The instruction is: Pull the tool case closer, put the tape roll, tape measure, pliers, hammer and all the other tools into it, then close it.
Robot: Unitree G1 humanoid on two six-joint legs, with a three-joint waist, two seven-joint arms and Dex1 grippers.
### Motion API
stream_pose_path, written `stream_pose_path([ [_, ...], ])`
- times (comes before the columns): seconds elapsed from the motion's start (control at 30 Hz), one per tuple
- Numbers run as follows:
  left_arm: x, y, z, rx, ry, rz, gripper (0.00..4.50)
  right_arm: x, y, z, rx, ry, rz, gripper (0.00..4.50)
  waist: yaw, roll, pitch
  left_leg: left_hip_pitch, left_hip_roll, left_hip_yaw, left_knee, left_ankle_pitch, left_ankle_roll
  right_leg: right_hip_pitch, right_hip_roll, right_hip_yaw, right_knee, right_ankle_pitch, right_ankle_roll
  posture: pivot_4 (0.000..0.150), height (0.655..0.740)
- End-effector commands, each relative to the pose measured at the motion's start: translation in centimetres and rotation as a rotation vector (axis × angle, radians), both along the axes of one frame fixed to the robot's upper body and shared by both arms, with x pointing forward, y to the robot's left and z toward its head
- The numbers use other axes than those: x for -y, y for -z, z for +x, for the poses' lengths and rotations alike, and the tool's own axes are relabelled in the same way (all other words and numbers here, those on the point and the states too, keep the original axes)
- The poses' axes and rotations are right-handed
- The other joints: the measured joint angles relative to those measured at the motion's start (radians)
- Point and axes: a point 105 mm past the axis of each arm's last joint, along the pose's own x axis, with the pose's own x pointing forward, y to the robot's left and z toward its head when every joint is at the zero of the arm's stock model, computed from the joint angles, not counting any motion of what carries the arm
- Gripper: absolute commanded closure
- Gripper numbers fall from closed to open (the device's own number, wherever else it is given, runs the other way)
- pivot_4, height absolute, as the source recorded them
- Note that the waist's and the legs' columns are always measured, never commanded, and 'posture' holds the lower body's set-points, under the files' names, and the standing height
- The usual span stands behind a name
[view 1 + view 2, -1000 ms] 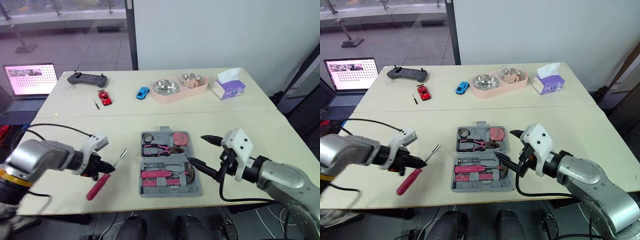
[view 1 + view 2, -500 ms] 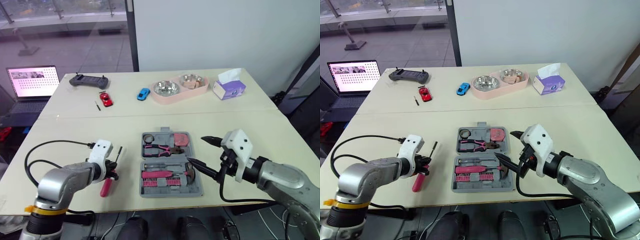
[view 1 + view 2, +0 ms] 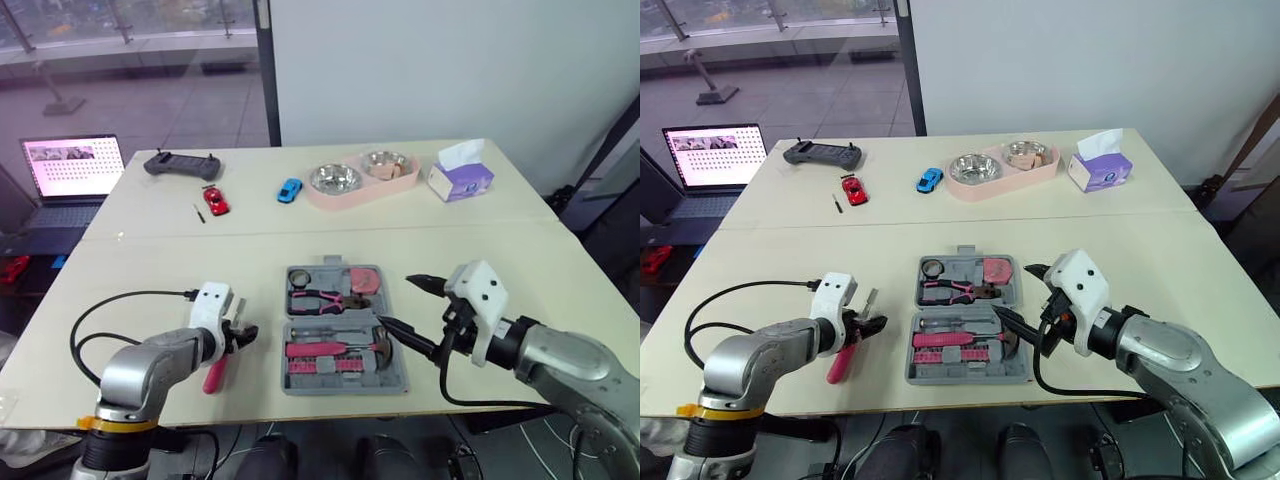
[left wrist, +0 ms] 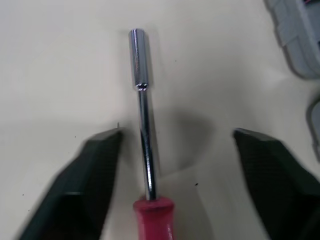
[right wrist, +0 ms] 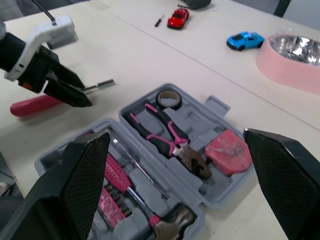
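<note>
Pale bench (image 3: 150, 270) below a white wall carries the open grey plastic tool case (image 3: 333, 272). The pink-handled pliers (image 3: 325, 297), the dark tape roll (image 3: 298, 277) and the pink tape measure (image 3: 361, 279) are already seated in the case's far half.

A second ago the left end effector (image 4: 176, 134) gripped the red-handled screwdriver with a chrome shaft (image 4: 142, 125) at a slant, farther to the left of the case. Now the screwdriver lies flat on the bench just left of the case, roughly parallel to its left wall. The left end effector has released it, and its two black fingers stand spread on either side of the shaft without touching it.

The right end effector (image 3: 394, 300) hovers at the case's right edge, spread wide and empty.

We judge that the screwdriver is nearer but not stowed. It probably needs a fresh grip and a lift into the case before we can close the lid.
</note>
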Motion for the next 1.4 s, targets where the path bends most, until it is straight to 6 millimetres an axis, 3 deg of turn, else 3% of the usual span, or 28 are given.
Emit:
stream_pose_path([
  [0.03,-0.8,-3.6,-0.1,0.148,0.019,0.064,0.01,0.0,-1.0,-0.2,0.045,0.001,0.003,0.0,-0.001,-0.004,0.003,-0.001,0.0,0.0,0.0,0.0,0.0,-0.001,0.0,0.001,0.0,0.0,0.0,0.15,0.74],
  [0.23,-0.8,-3.4,-2.3,0.126,0.03,0.104,0.01,0.2,-0.9,-0.2,0.041,0.001,0.003,0.0,0.001,-0.005,0.003,-0.002,0.0,0.0,0.0,0.0,0.0,-0.001,-0.002,0.001,-0.003,0.0,0.0,0.15,0.74],
  [0.63,-0.4,1.1,-4.5,0.052,-0.004,0.106,0.01,0.5,-0.7,-0.7,0.011,-0.029,-0.02,0.0,0.002,-0.006,0.004,-0.004,0.0,0.0,0.0,0.0,-0.001,-0.002,-0.003,0.001,-0.005,0.0,-0.001,0.15,0.74],
  [0.87,-0.1,2.3,-4.5,0.052,-0.018,0.093,0.01,0.5,-0.7,-1.1,-0.013,-0.082,-0.014,0.0,0.004,-0.005,0.003,-0.007,0.0,-0.001,0.0,0.0,0.0,-0.005,-0.003,0.0,-0.005,0.001,-0.002,0.15,0.74],
  [1.13,0.5,2.4,-3.6,0.066,-0.018,0.078,0.01,-0.1,0.3,-2.0,-0.113,-0.319,-0.05,0.0,0.009,-0.003,0.002,-0.007,0.0,-0.001,0.0,0.0,0.0,-0.004,-0.003,0.0,-0.005,0.001,-0.002,0.15,0.74],
  [1.4,0.6,2.5,-3.2,0.071,-0.027,0.078,0.01,1.6,0.4,-0.4,-0.098,-0.362,-0.115,0.0,0.028,-0.003,0.003,-0.006,0.0,0.0,0.0,0.0,0.0,-0.004,-0.002,-0.001,-0.005,0.001,-0.002,0.15,0.74],
])
